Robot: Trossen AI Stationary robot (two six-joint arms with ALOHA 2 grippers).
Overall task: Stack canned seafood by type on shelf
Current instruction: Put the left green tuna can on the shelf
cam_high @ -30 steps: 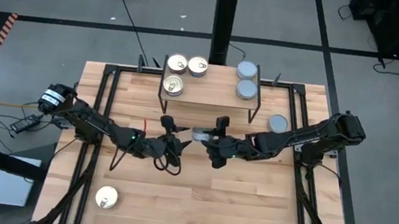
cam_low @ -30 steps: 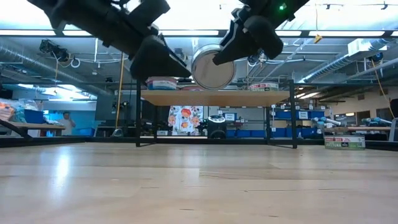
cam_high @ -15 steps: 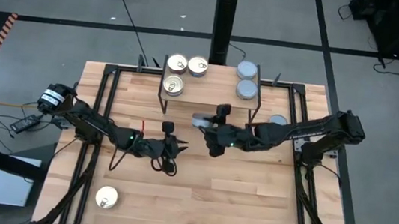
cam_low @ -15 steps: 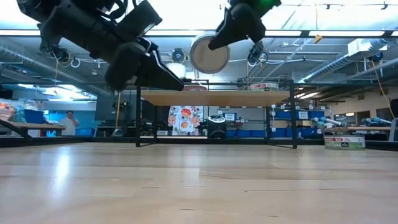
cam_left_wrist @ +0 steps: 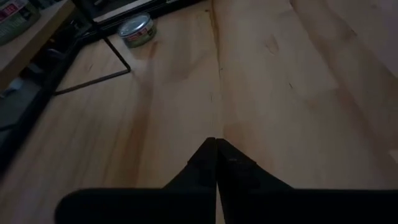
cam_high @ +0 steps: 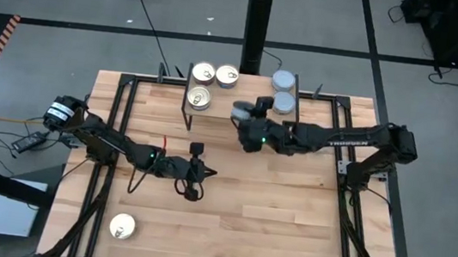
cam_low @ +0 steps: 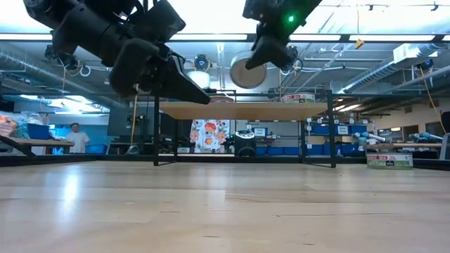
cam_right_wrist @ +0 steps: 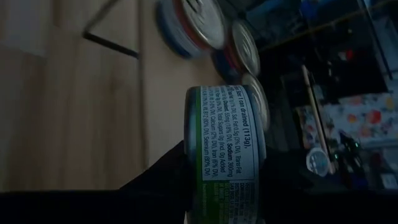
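Note:
The shelf (cam_high: 228,121) stands at the table's far middle. On its left part lie three gold-lidded tins (cam_high: 203,74); on its right part lie two blue-grey tins (cam_high: 284,81). My right gripper (cam_high: 244,118) is above the shelf's middle, shut on another tin (cam_high: 241,110), which also shows in the low view (cam_low: 246,71). My left gripper (cam_high: 207,173) hangs shut and empty above the table's middle, its fingertips together in the left wrist view (cam_left_wrist: 216,146). One gold-lidded tin (cam_high: 122,227) lies flat on the table at the near left. My right gripper pinches the tin between its two fingers, which lie on its two flat faces, so its labelled side wall (cam_right_wrist: 227,155) faces the wrist camera. The fingers come slanting down from the table's right side. The tin stands on edge, tilted, lifted clear above the shelf board (cam_low: 242,110).
A green-labelled tin (cam_left_wrist: 138,31) lies on the table beside the shelf's wire leg (cam_left_wrist: 115,53); in the high view my right arm covers it. A black pole (cam_high: 256,23) stands behind the shelf. Bare tabletop (cam_high: 288,213) lies at the near middle and right.
My right gripper has carried the tin from the table's middle toward the far edge and upward, and it is now above the shelf's middle. The tin has stayed on edge in the hold.

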